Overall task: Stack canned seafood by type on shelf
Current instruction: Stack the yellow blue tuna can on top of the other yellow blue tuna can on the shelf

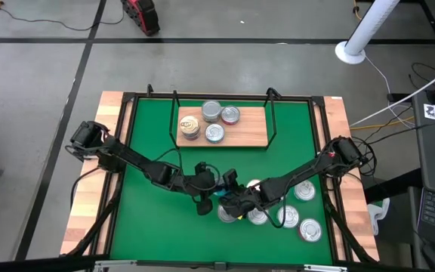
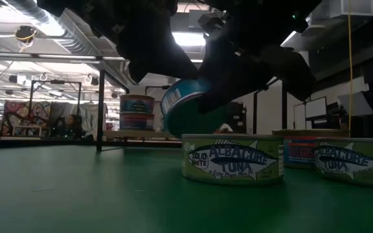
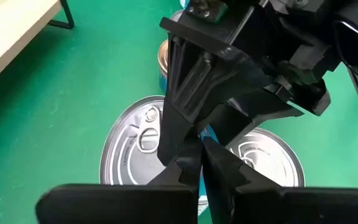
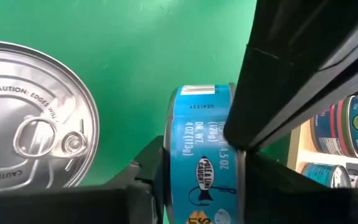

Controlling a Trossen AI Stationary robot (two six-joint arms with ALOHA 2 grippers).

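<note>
A teal tin (image 2: pixel 185 107) of canned seafood hangs tilted over the green mat (image 1: pixel 149 136), between my two grippers. My left gripper (image 3: pixel 202 148) comes from the table's left and is shut at the tin's edge. My right gripper (image 4: pixel 201 177) comes from the right and is shut on the same tin (image 4: pixel 204 155). The shelf (image 1: pixel 251 128), a light wood board with black wire uprights, stands at the far middle and bears several tins (image 1: pixel 211 111). More tins (image 1: pixel 287 217) rest flat on the mat to the near right. My left gripper holds nothing between its shut fingertips, which are by the tin's rim (image 4: pixel 232 134); only a teal sliver (image 3: pixel 199 184) shows past them. It slants down from the table's left. The tin is clear of the mat. My right gripper pinches the tin's two flat faces, one finger (image 4: pixel 149 167) on each side, with the printed teal wall (image 4: pixel 197 134) showing between them. The fingers slant down from the table's right. The tin stands on edge, tilted, lifted clear above the tins below.
Directly under the held tin lie silver-lidded tuna tins (image 3: pixel 138 140), one with a yellow-green side (image 2: pixel 233 158) in the low view. A stack of two tins (image 2: pixel 136 112) shows on the shelf. Bare mat lies to the left and near left.
</note>
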